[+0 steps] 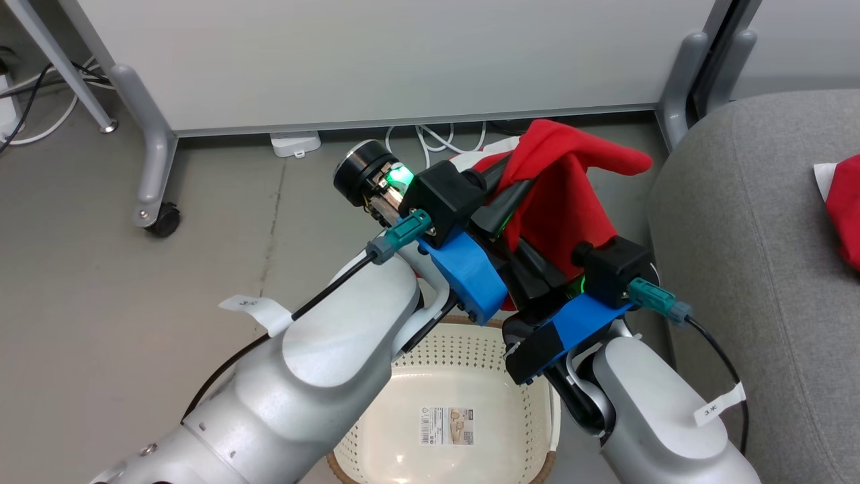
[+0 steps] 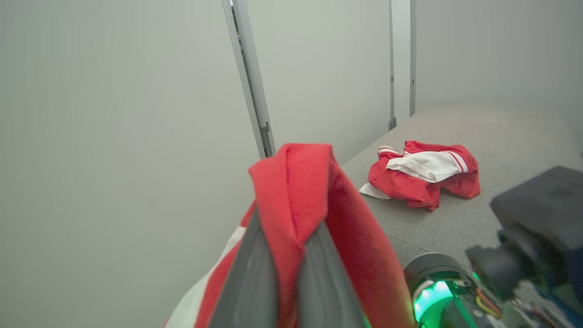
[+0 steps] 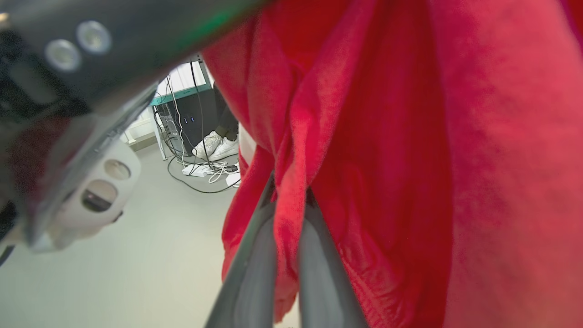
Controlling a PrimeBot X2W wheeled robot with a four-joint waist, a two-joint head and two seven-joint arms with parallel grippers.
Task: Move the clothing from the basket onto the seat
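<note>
My left jaws and right jaws both clench the red garment above the basket, so I am mid-carry. Next I let go with my left jaws.

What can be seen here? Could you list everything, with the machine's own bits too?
held garment: one, red, lifted above the basket
second garment: one, red and white, crumpled on the seat
basket: one, cream with a brown rim, on the floor under the arms; no clothing in the part that shows
seat: one, grey, right of the basket
partition panels: several, white with grey legs, behind
caster: one, black, under a panel leg
cables: several, white and black, on the floor by the panels
shoes: two, white, on a person's feet, far off
forearms: two, silver
left gripper: one, dark, shut on the held garment
right gripper: one, dark, shut on the held garment
</note>
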